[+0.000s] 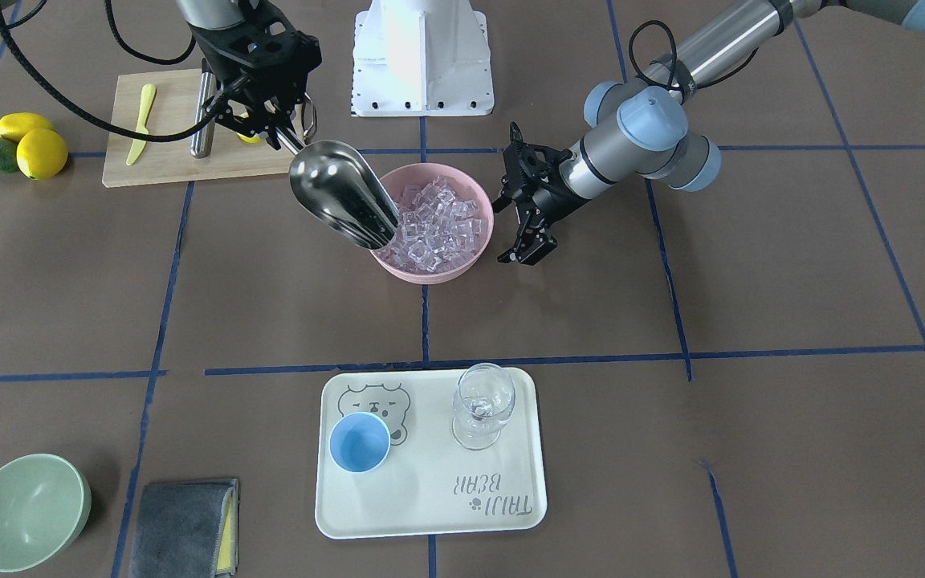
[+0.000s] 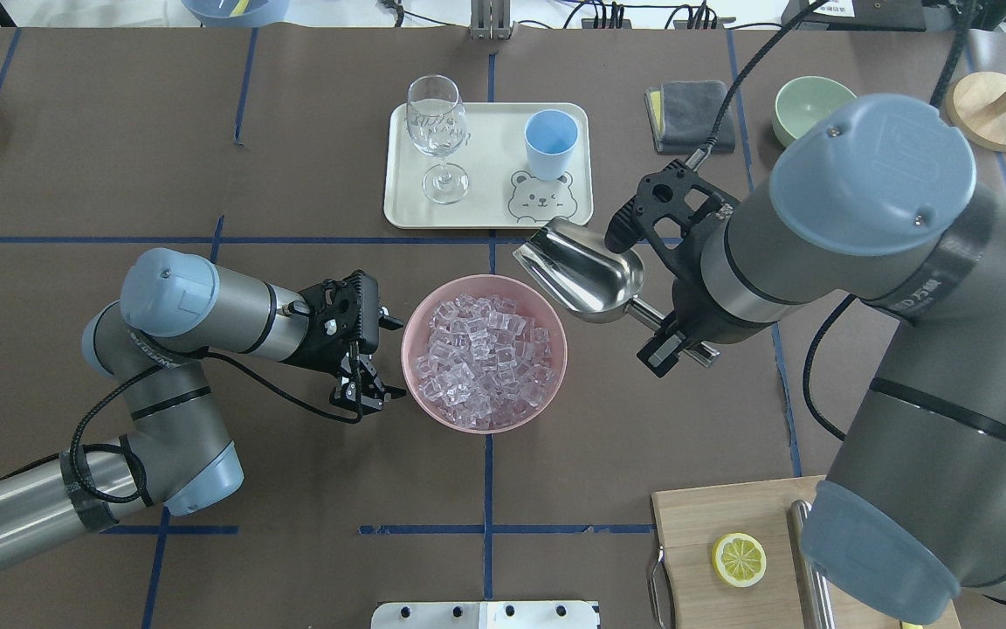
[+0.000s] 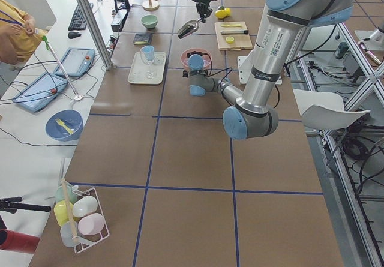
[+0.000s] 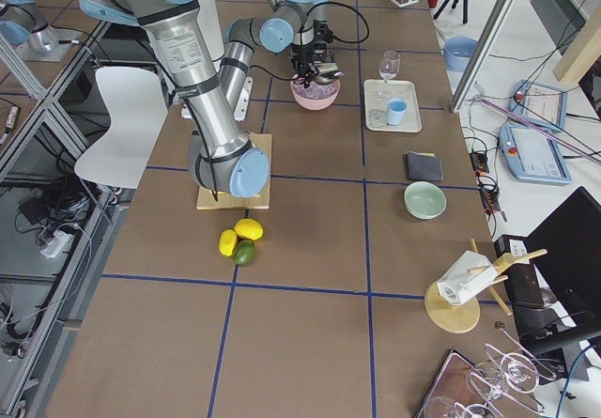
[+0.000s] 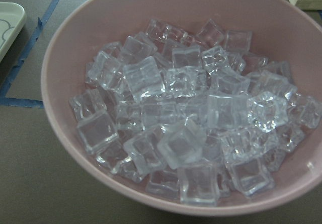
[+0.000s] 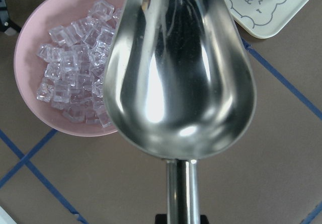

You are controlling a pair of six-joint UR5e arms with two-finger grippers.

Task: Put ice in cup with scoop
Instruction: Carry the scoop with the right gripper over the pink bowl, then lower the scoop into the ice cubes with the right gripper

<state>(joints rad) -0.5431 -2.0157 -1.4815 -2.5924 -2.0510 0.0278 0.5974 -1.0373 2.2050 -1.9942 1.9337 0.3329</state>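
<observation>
The steel scoop fills the right wrist camera's view, its trough bare and shiny, with no cube in it. The right gripper is clamped on the scoop's short tubular handle and holds it in the air, its mouth near the rim of the pink bowl.

The left gripper hangs just beside the opposite side of that bowl, jaws spread wide and holding nothing; whether a fingertip touches the rim cannot be told.

The ice lies heaped in the pink bowl, dozens of clear cubes, too many to count exactly.

The light-blue cup stands upright and empty on the cream tray, well apart from the bowl, with one clear stemmed glass beside it on the same tray.

In count, the table shows one scoop, several cups, one glass and one tray. There are two bowls, the second a pale-green bowl next to a folded grey cloth. Two whole lemons lie near a wooden cutting board.
</observation>
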